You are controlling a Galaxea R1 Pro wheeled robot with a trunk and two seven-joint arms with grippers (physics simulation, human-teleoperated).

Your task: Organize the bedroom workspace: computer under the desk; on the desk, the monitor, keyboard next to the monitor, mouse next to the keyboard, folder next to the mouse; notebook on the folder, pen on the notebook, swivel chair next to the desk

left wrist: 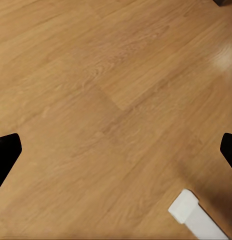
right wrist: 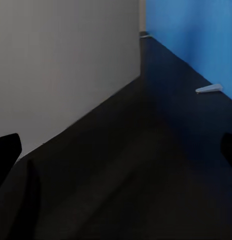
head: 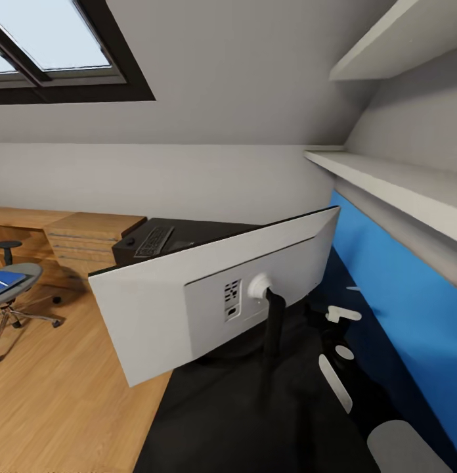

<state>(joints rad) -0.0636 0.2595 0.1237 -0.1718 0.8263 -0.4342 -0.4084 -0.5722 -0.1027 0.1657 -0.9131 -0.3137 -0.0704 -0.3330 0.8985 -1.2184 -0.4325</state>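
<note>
The monitor (head: 189, 289) stands on the black desk (head: 255, 420), its light grey back toward me and its black foot (head: 274, 322) in front of it. At the desk's far end lies the keyboard (head: 154, 241), with the small black mouse (head: 130, 241) beside it. At the far left, the swivel chair (head: 15, 289) carries the blue folder (head: 5, 281) on its seat. My right gripper (right wrist: 116, 150) hangs open over the desk top beside the monitor's back (right wrist: 61, 65). My left gripper (left wrist: 116, 150) is open above the wood floor. The computer and the notebook are out of view.
A thin pale stick (right wrist: 209, 89) lies on the desk by the blue wall panel (head: 399, 289); whether it is the pen I cannot tell. Low wooden cabinets (head: 77, 240) line the far wall. Shelves (head: 399, 184) jut out at right. A white leg (left wrist: 193, 212) stands on the floor.
</note>
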